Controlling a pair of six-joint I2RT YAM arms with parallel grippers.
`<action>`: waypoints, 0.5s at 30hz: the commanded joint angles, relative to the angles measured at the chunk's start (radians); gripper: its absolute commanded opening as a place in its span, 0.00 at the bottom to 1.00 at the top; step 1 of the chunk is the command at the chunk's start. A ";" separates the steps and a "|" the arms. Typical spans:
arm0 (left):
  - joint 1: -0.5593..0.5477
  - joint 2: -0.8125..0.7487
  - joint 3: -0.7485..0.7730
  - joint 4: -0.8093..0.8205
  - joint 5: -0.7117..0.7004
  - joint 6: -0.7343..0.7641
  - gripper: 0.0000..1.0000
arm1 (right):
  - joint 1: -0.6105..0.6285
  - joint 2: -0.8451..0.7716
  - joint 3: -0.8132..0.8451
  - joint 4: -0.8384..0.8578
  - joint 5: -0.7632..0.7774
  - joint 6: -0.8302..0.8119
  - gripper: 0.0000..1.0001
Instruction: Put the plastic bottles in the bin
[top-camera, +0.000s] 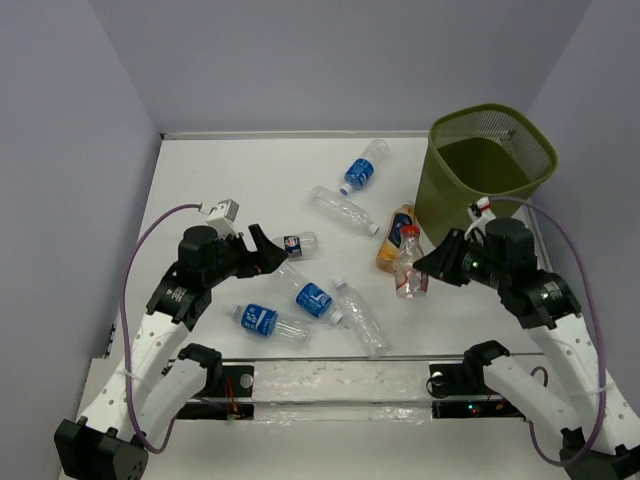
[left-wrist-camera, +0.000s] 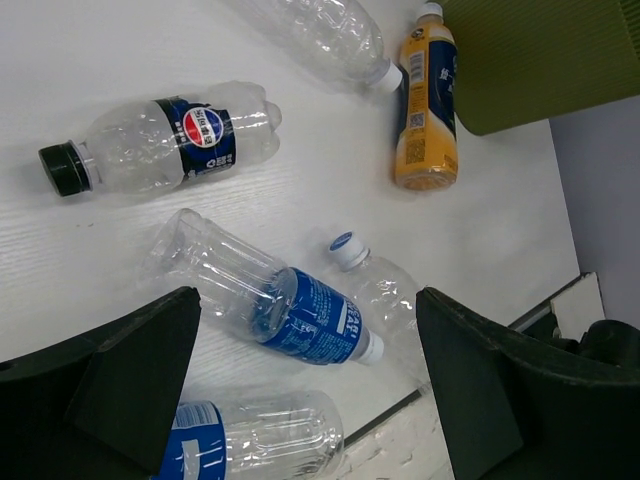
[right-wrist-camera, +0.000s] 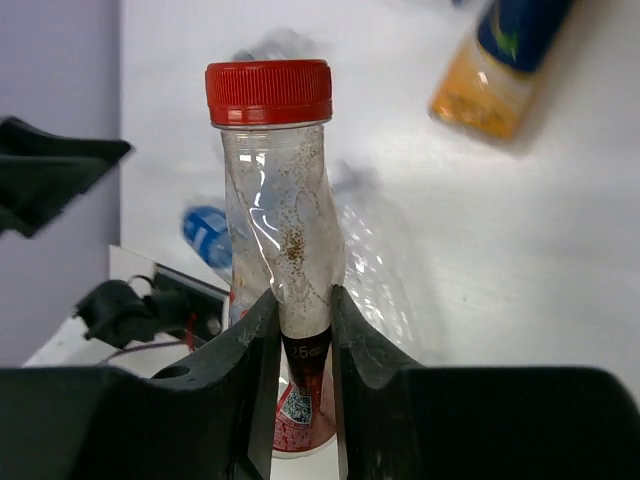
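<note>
Right gripper (top-camera: 432, 264), top view: closed about the middle of the crumpled clear plastic bottle with red cap and reddish label (top-camera: 408, 262), which stands upright near the olive-green wire-mesh bin (top-camera: 455, 205). A mid-body hold appears suited to a lift over the rim. Several other clear plastic bottles (top-camera: 345, 210) lie scattered on the white table (top-camera: 220, 170).

Left wrist view: Left gripper (left-wrist-camera: 308, 330) has its jaws spread wide and grips nothing. It straddles a blue-labelled clear bottle (left-wrist-camera: 300, 315) lying flat below, apparently lined up for a later pick.

Right wrist view: both fingers pinch the red-capped bottle's dented waist, cap uppermost. Whether its base touches the table cannot be told.
</note>
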 joint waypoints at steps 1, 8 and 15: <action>0.005 -0.002 -0.011 0.056 0.097 0.026 0.99 | 0.009 0.075 0.357 0.070 0.064 -0.105 0.00; -0.011 0.021 -0.015 0.068 0.183 0.019 0.99 | 0.009 0.312 0.682 0.204 0.567 -0.349 0.00; -0.120 0.017 0.005 0.068 0.102 -0.014 0.99 | -0.207 0.528 0.794 0.251 0.667 -0.431 0.00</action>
